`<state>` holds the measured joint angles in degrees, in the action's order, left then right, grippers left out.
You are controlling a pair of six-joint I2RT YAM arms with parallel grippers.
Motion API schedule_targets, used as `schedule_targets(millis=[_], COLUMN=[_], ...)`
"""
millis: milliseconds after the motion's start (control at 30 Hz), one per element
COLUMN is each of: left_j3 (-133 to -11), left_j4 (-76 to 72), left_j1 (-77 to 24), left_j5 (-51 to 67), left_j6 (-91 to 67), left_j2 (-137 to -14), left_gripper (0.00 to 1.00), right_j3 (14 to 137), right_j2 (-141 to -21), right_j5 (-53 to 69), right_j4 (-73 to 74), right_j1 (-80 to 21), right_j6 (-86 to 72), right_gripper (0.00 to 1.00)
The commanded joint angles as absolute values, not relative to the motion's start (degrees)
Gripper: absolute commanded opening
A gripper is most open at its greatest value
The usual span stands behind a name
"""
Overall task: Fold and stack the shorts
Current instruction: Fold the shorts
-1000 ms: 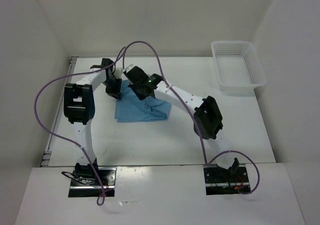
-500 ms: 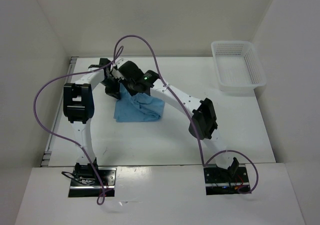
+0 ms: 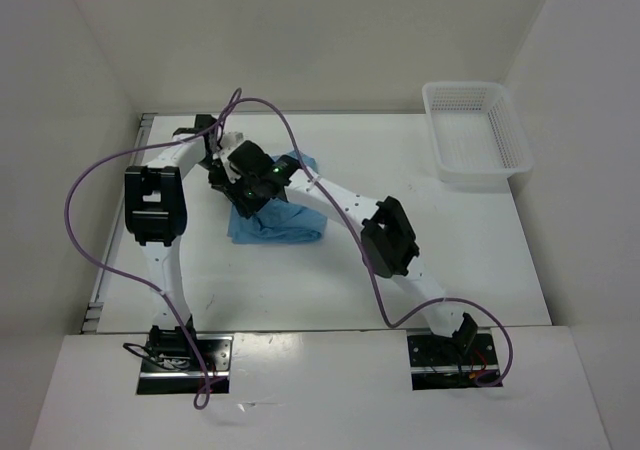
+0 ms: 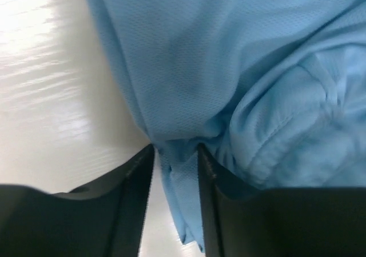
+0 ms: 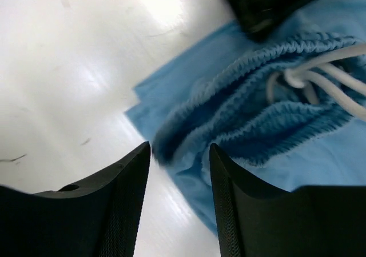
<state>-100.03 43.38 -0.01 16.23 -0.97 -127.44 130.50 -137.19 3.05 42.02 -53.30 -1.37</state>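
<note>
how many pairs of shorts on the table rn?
1. The shorts lie bunched left of centre on the table, under the left pincer and right pincer. Arms cover part, so more could be hidden.

Bright, even light — table glare

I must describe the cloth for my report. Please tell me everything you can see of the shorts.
The shorts are light blue, of soft fine-mesh cloth, with a gathered waistband and a white drawstring. They lie crumpled, partly folded, on the left part of the table. A fold passes between the left fingers; the right fingers hover open near the waistband.
</note>
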Motion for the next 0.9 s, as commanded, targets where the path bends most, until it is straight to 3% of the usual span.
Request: schedule_targets(millis=[0,233,333,467,567,667,867], left_j3=[-99.49,-101.69,-102.91,-103.45,-101.87,-100.2,-94.24], left_j4=[41.57,41.57,41.04,41.04,43.14,47.1,52.2], left_j1=[3.86,6.94,6.94,6.94,3.71,0.1,-7.81], left_j5=[12.3,12.3,12.92,16.95,21.87,22.41,18.64], left_j6=[0.0,0.0,0.0,0.0,0.0,0.0,0.0], left_j2=[-129.64,-122.36,-119.11,-114.36,-108.83,-106.88,-109.24], left_gripper=[0.48,0.62,0.68,0.68,0.6,0.55,0.57], right_j3=[132.01,121.49,115.88,96.46,82.83,77.55,68.05], right_j2=[-132.81,-117.63,-112.61,-100.05,-92.91,-92.37,-93.78], right_j5=[11.85,12.84,7.75,1.59,-0.95,-5.95,-8.7], right_j4=[38.06,29.02,28.48,17.08,11.78,15.2,13.63], right_j1=[-55.46,-56.51,-56.51,-54.68,-50.04,-45.98,-43.77], right_j6=[0.79,2.11,2.11,-0.08,-5.7,-8.79,-11.6], right_gripper=[0.52,0.68,0.7,0.72,0.72,0.69,0.69])
